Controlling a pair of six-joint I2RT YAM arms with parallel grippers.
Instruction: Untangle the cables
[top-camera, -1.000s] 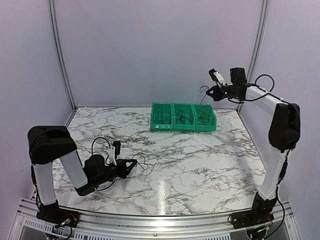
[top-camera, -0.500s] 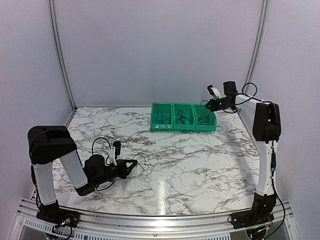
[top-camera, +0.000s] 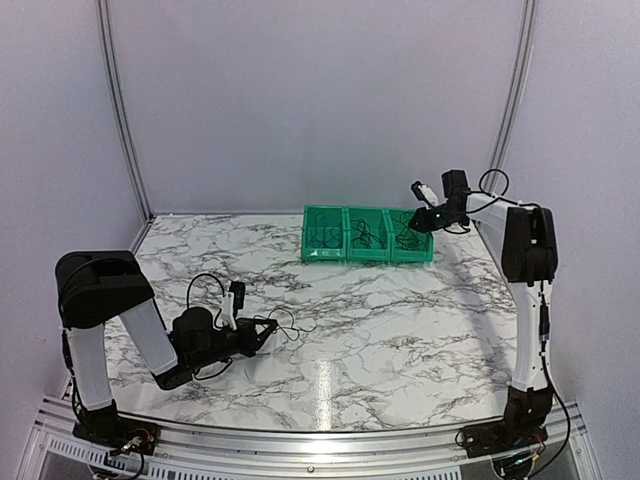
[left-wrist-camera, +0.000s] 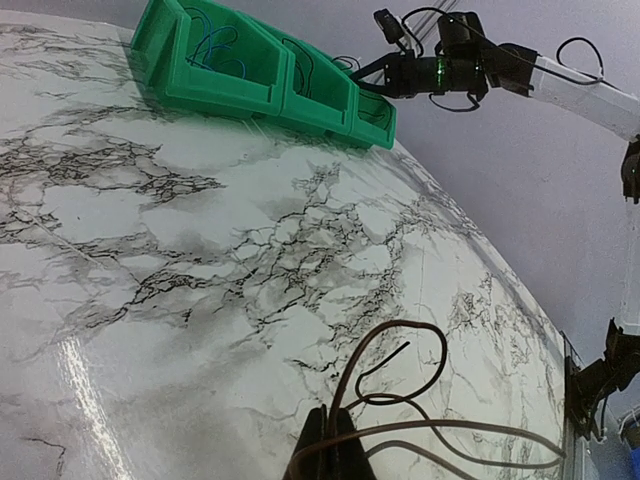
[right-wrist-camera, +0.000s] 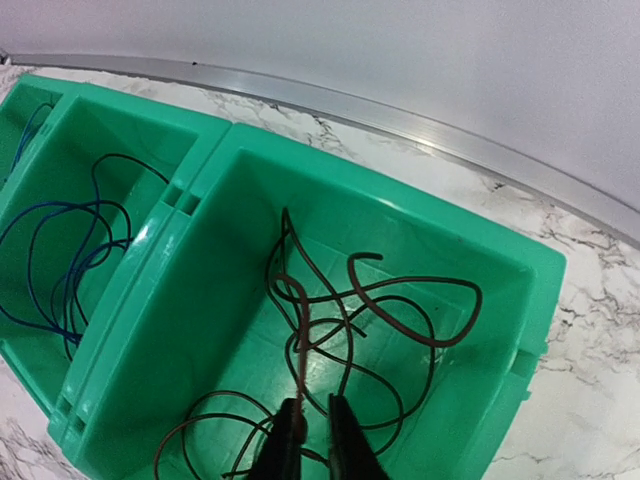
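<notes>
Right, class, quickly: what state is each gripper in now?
Left gripper: shut on a cable.
Right gripper: opening, over a bin.

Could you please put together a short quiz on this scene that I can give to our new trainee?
1. True or false: the left pincer is closed on a dark cable held up above the marble table.
2. How many green bins stand in the row at the far side of the table? A) two B) three C) four
3. Fill in: seen from the top camera, the right pincer hangs over the bin at the ___ end of the row.

Key: 1 true; 2 B; 3 right.
</notes>
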